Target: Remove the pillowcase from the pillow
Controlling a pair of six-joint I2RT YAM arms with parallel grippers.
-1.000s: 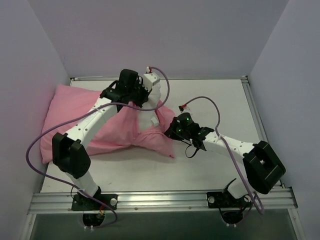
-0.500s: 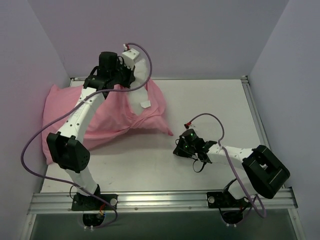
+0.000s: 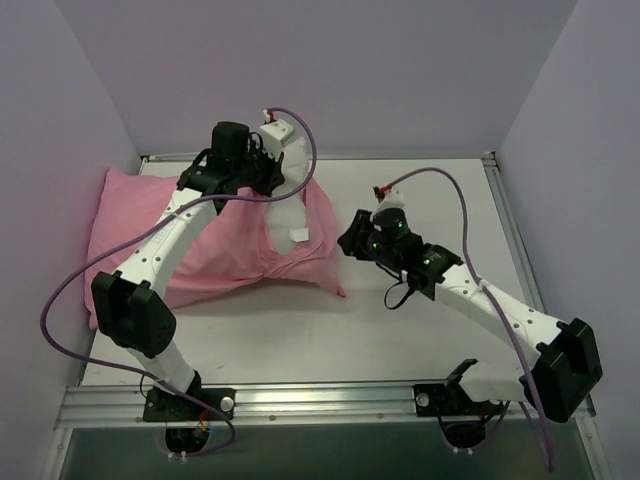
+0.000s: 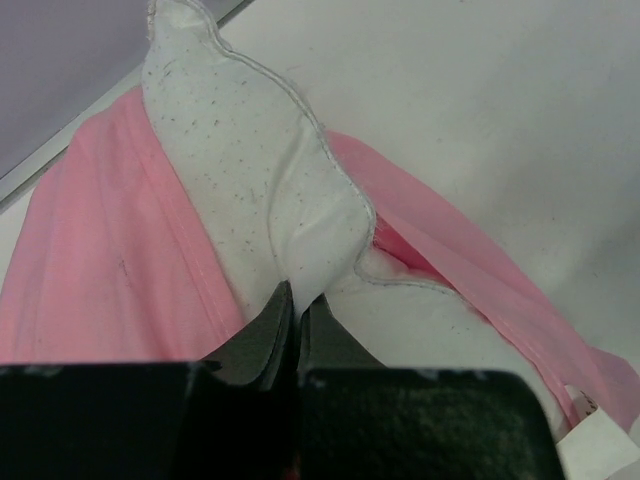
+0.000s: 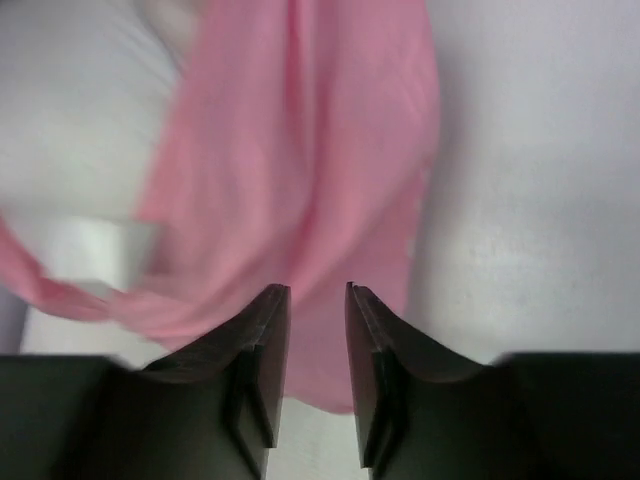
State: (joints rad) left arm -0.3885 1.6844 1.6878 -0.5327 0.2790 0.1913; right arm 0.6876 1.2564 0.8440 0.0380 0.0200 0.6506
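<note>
The pink pillowcase (image 3: 190,240) lies at the back left with the white pillow (image 3: 287,212) sticking out of its open right end, a small tag (image 3: 298,235) on it. My left gripper (image 3: 270,172) is shut on the pillow's exposed corner and holds it up near the back wall. In the left wrist view the jaws (image 4: 297,300) pinch the white speckled corner (image 4: 250,150), with pink cloth (image 4: 110,270) on both sides. My right gripper (image 3: 347,240) is open and empty just right of the pillowcase's open edge. In the right wrist view (image 5: 318,295) pink cloth (image 5: 320,150) hangs beyond the fingertips.
Lilac walls close in the white table (image 3: 430,190) at the back and on both sides. A metal rail (image 3: 320,400) runs along the near edge by the arm bases. Purple cables loop off both arms.
My right gripper, earlier at the pillowcase, drew back toward the near edge and has now returned to the pillowcase's open edge. My left gripper swung back-left with the pillow corner, then slightly right.
</note>
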